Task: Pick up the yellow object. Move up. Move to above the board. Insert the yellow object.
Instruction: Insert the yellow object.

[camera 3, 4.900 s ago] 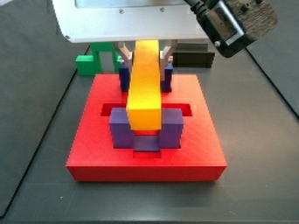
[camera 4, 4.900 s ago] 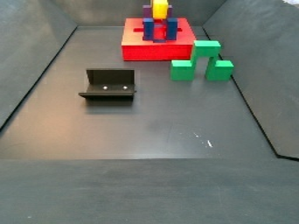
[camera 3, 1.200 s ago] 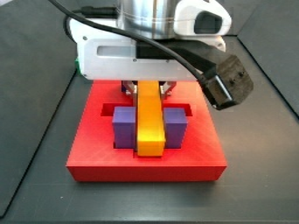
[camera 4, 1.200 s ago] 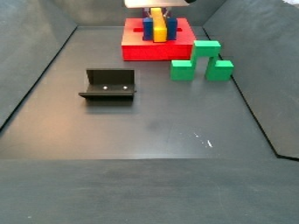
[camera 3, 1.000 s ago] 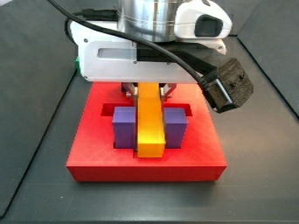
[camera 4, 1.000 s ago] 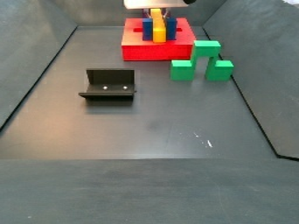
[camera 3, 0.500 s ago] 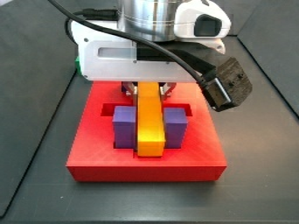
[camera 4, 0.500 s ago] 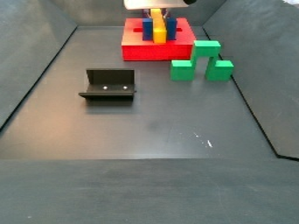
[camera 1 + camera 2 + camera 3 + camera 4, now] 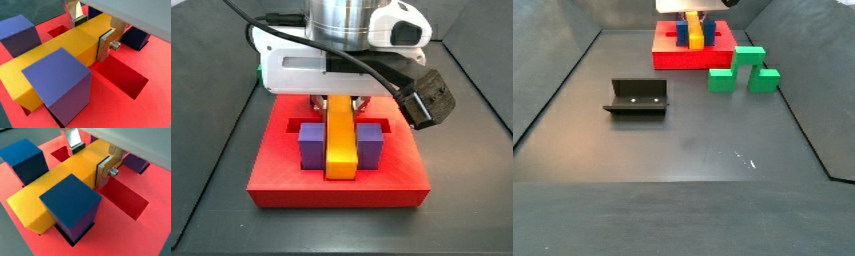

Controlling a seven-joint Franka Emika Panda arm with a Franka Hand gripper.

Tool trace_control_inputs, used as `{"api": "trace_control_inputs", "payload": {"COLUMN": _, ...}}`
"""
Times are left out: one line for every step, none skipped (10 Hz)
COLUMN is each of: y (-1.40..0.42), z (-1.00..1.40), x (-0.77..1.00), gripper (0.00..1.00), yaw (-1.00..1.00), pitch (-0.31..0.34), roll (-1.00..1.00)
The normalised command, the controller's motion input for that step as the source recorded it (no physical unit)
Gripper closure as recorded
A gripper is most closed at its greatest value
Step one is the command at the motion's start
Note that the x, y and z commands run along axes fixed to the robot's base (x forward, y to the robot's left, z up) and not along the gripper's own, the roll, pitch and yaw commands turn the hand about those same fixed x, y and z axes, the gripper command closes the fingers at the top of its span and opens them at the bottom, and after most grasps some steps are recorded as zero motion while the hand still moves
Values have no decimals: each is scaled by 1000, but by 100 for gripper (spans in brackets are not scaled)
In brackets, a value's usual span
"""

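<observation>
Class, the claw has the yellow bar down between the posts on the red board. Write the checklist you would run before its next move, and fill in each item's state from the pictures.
1. Claw gripping the yellow bar: ok, plates on both sides.
2. Bar lined up between the purple posts: ok in a side view.
3. Bar fully seated in the red board: cannot tell, its underside is hidden.
4. Bar level: cannot tell.
5. Green block and fixture away from the board: ok.

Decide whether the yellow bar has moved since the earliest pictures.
Yes. The yellow bar, shut in the gripper, has come down: it stood above the purple posts, now it lies between them on the red board.
</observation>
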Motion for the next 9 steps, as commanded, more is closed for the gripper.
{"api": "trace_control_inputs", "payload": {"y": 23, "z": -34, "x": -17, "gripper": 100, "yaw": -169, "pitch": 46, "roll": 73}}
{"api": "trace_control_inputs", "payload": {"y": 0, "z": -23, "x": 0, "gripper": 100, "yaw": -149, "pitch": 37, "roll": 77}}
{"api": "trace_control_inputs", "payload": {"y": 0, "z": -120, "x": 0, "gripper": 100, "yaw": -51, "pitch": 0, "roll": 64}}
{"api": "trace_control_inputs", "payload": {"y": -6, "z": -229, "x": 0, "gripper": 100, "yaw": -6, "pitch": -4, "roll": 57}}
{"api": "trace_control_inputs", "payload": {"y": -14, "z": -269, "x": 0, "gripper": 100, "yaw": 0, "pitch": -16, "roll": 73}}
{"api": "trace_control_inputs", "payload": {"y": -34, "z": -289, "x": 0, "gripper": 100, "yaw": 0, "pitch": -6, "roll": 93}}
{"api": "trace_control_inputs", "payload": {"y": -37, "z": -257, "x": 0, "gripper": 100, "yaw": 0, "pitch": -4, "roll": 83}}
{"api": "trace_control_inputs", "payload": {"y": 0, "z": 0, "x": 0, "gripper": 100, "yaw": 0, "pitch": 0, "roll": 9}}
{"api": "trace_control_inputs", "payload": {"y": 0, "z": 0, "x": 0, "gripper": 100, "yaw": 0, "pitch": 0, "roll": 0}}
